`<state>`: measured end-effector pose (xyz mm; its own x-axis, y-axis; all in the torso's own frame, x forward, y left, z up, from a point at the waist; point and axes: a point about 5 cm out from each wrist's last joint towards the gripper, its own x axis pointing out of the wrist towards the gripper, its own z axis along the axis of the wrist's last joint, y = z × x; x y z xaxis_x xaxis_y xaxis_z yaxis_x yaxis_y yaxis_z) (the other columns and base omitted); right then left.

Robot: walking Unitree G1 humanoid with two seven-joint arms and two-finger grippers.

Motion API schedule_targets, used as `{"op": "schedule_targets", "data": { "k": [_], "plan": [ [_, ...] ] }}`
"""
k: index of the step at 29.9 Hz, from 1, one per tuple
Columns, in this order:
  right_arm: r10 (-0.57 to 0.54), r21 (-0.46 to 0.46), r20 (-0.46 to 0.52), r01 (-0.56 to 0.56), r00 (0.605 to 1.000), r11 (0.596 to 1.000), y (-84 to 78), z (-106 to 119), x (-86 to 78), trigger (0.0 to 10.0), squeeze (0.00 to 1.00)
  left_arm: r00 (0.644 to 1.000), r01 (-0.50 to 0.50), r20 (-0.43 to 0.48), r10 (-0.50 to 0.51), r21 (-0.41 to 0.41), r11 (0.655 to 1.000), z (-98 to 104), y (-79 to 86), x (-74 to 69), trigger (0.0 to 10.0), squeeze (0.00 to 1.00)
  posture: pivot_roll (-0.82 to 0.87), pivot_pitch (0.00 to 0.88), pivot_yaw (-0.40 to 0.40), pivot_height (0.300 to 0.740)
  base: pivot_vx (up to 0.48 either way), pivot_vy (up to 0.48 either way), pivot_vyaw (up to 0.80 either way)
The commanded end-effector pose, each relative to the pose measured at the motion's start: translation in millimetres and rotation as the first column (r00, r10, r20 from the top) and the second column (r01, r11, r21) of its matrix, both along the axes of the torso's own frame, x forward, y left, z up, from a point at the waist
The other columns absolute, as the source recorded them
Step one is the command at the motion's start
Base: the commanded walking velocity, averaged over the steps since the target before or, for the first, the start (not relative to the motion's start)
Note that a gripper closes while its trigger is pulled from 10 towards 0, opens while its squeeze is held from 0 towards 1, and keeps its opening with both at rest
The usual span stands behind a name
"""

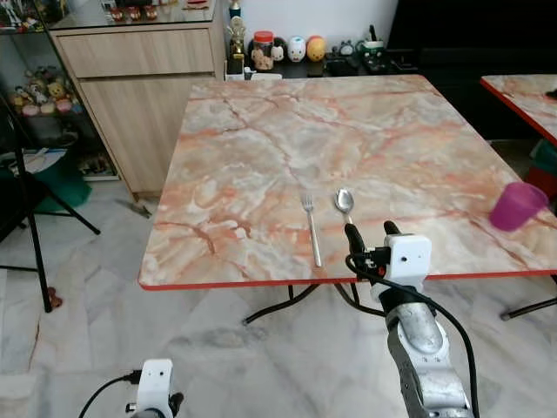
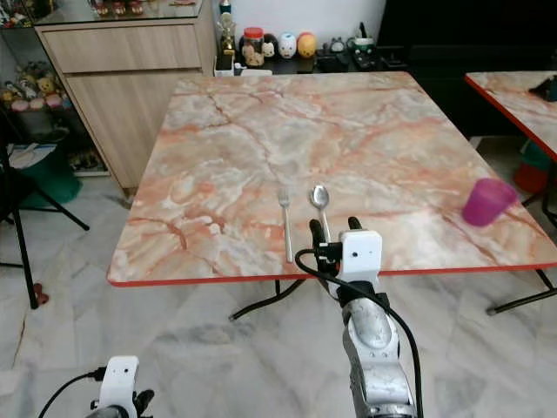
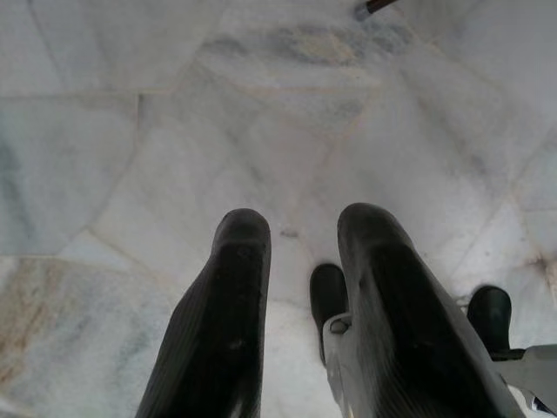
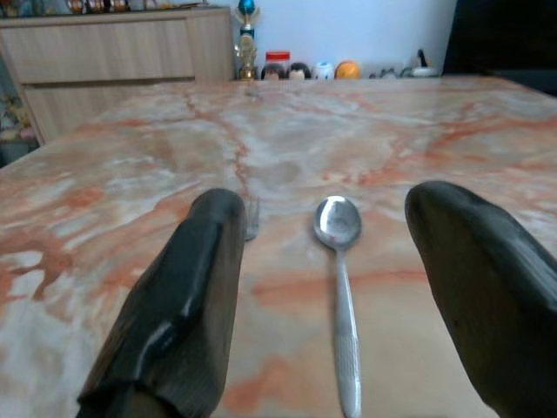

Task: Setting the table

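A silver fork point(image 1: 311, 228) and a silver spoon point(image 1: 345, 204) lie side by side near the front edge of the marble table point(image 1: 261, 148), the spoon to the right of the fork. My right gripper point(image 1: 372, 233) hovers open well above the spoon's handle end, its fingers point(image 4: 200, 287) lined up on either side of the spoon point(image 4: 341, 287) without touching it. A purple cup point(image 1: 518, 205) stands upright near the table's right edge. My left gripper point(image 3: 300, 252) hangs low by my side over the floor, its fingers a little apart and empty.
A wooden cabinet point(image 1: 144, 96) stands at the back left, with jars and figurines point(image 1: 287, 48) on a low shelf behind the table. A second marble table point(image 1: 526, 96) sits at the right. A black stand point(image 1: 35, 235) is on the left, on marble floor.
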<state>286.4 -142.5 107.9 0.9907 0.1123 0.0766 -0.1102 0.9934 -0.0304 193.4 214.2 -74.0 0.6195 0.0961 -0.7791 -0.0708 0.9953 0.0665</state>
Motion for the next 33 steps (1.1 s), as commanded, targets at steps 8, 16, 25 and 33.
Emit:
{"op": "schedule_targets", "data": {
  "k": [8,16,25,33],
  "plan": [
    [-0.011,0.013,-0.005,0.011,1.0,1.0,-0.9,-1,-0.7,10.0,0.0,1.0,-0.009,-0.013,0.009,-0.016,1.0,-1,-1.0,-0.9,10.0,0.0,-0.03,0.0,0.019,0.74,0.33,0.0,0.0],
    [-0.015,0.011,-0.023,0.015,1.0,1.0,0.0,-4,-2.7,10.0,0.0,1.0,-0.004,-0.015,0.004,-0.009,1.0,-1,-1.1,-0.8,10.0,0.0,-0.03,0.0,0.015,0.74,0.158,0.0,0.0],
    [-0.025,0.07,-0.072,0.03,0.997,0.997,2.6,-6,1.3,10.0,1.0,1.0,-0.004,-0.017,0.004,-0.013,1.0,-1,-1.4,-1.0,10.0,0.0,-0.03,0.0,0.013,0.74,0.0,0.0,0.0],
    [-0.115,0.1,-0.255,0.144,0.96,0.984,-1.0,-23,7.7,10.0,0.0,1.0,-0.001,-0.017,0.001,-0.014,1.0,-1,-1.3,-0.9,10.0,0.0,-0.04,0.0,0.016,0.74,0.0,0.0,0.0]
  ]
}}
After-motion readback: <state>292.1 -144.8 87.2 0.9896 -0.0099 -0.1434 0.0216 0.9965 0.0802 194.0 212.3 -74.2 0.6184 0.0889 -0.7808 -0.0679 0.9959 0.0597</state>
